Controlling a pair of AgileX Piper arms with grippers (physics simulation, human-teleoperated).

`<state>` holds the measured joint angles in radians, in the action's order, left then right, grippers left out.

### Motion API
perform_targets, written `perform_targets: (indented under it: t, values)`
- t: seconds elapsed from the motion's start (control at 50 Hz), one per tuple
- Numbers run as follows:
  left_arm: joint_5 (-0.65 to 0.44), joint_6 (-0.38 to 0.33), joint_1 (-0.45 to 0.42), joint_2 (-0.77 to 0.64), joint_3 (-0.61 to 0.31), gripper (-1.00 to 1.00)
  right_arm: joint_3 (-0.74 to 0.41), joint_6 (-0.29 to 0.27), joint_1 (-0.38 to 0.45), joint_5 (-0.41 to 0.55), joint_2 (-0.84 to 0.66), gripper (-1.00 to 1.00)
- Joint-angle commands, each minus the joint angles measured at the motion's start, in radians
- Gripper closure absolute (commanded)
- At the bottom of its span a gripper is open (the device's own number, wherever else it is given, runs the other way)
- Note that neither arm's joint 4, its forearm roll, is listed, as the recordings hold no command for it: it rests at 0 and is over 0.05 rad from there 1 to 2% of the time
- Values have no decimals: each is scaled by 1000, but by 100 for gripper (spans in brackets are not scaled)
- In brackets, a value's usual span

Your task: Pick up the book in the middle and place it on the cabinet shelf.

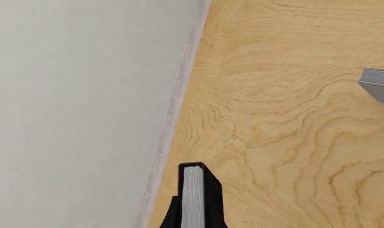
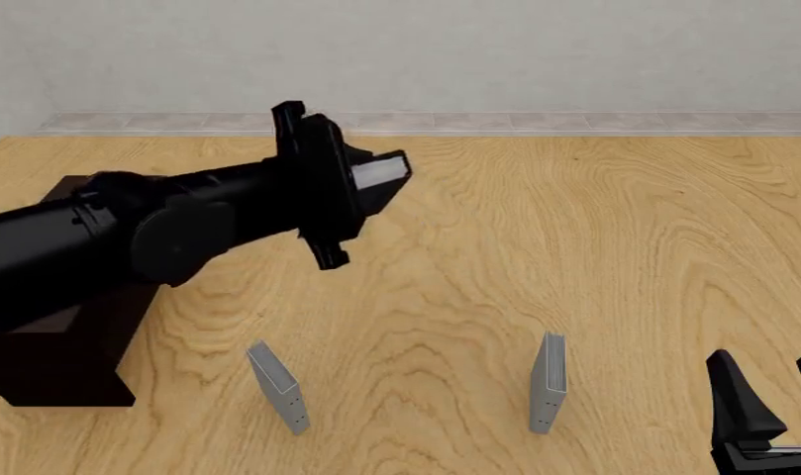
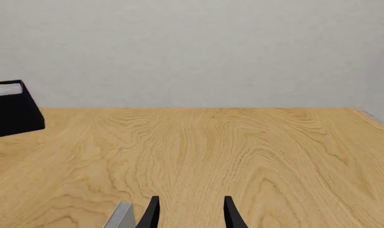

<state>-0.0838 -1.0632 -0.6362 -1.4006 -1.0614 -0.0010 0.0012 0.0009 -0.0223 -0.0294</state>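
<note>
My left claw point(image 2: 363, 183) pinching book point(image 2: 380, 170), lifted clear above table point(image 2: 572, 257), page edges facing away from me. In left wrist view book point(image 1: 193, 199) sits straight between my fingers, black cover both sides of white pages. Cabinet point(image 2: 56, 346) stands at table's left, under my left arm, book off to its right and higher. Two thin grey books point(image 2: 278, 386) point(image 2: 549, 381) upright near front edge. My right claw point(image 2: 770, 406) spread, holding nothing, low at right.

book point(image 2: 380, 172) aloft, right of cabinet shelf point(image 2: 56, 371) | 2 thin books point(image 2: 278, 386) front
</note>
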Motion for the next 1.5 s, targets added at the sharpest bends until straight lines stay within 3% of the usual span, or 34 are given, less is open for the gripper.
perform_targets:
  t: [0.02, 0.2, 0.42, 0.48, 0.52, 0.62, 0.94, 1.0, 1.02, 1.22, 1.42, 1.5]
  values:
    - [39, -58, 41, 77, 28, 100, 0, 0, 0, 0, 0, -100]
    - [144, -166, 80, 117, 108, 100, 0, 0, 0, 0, 0, -100]
    - [227, -203, 127, 153, 190, 100, 0, 0, 0, 0, 0, -100]
    - [281, -244, 149, 149, 236, 100, 0, 0, 0, 0, 0, -100]
    - [262, -228, 143, 166, 234, 100, 0, 0, 0, -1, -1, -100]
    - [317, -286, 168, 177, 277, 100, 0, 0, 0, 0, 0, -100]
    - [393, -359, 245, 237, 349, 100, 0, 0, 0, 0, 0, -100]
    - [432, -401, 265, 242, 382, 100, 0, 0, 0, 0, 0, -100]
    - [411, -381, 264, 256, 369, 100, 0, 0, 0, 0, 0, -100]
    - [509, -477, 315, 233, 434, 100, 0, 0, 0, 0, 0, -100]
    - [542, -509, 360, 225, 442, 100, 0, 0, 0, 0, 0, -100]
    - [591, -553, 395, 189, 460, 100, 0, 0, 0, 0, 0, -100]
